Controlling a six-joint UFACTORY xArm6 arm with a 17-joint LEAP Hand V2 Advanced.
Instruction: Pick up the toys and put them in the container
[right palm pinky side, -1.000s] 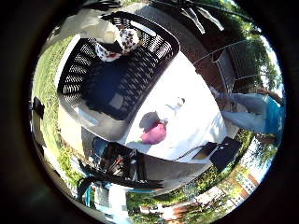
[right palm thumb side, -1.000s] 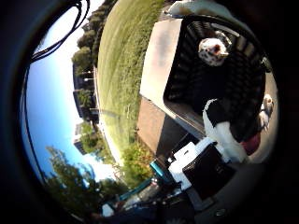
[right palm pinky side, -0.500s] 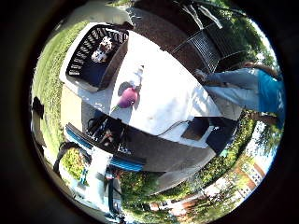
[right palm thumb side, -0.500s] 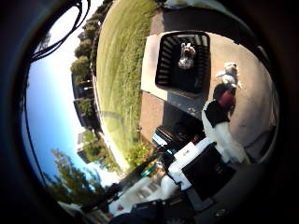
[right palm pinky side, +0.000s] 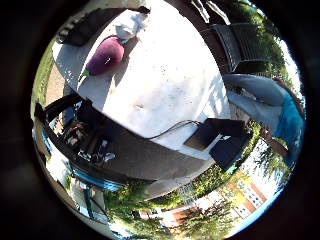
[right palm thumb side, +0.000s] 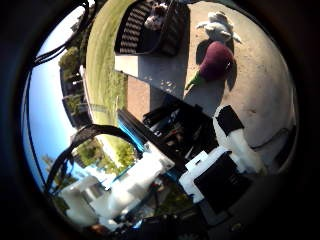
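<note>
A purple toy (right palm thumb side: 213, 62) and a white toy (right palm thumb side: 218, 25) lie on the white table (right palm pinky side: 165, 85), beside a black slatted container (right palm thumb side: 148, 28). A spotted toy (right palm thumb side: 156, 15) lies inside the container. In the little finger side view the purple toy (right palm pinky side: 105, 55) and the white toy (right palm pinky side: 128, 24) lie at the table's far end. My right hand (right palm thumb side: 232, 150) is well away from them, above the table, with one white and black finger straight and nothing on it.
A flat black object (right palm pinky side: 225, 140) lies at the table's edge. A person in a blue top (right palm pinky side: 268, 105) stands beside the table. Dark frame parts (right palm pinky side: 85, 135) and my white arm (right palm thumb side: 125, 190) are below. Grass (right palm thumb side: 100, 50) lies beyond.
The whole picture has shifted: the camera has drawn back from the container. The container now looks smaller and farther, but the purple and white toys look bigger and nearer. The toys lie where they were.
</note>
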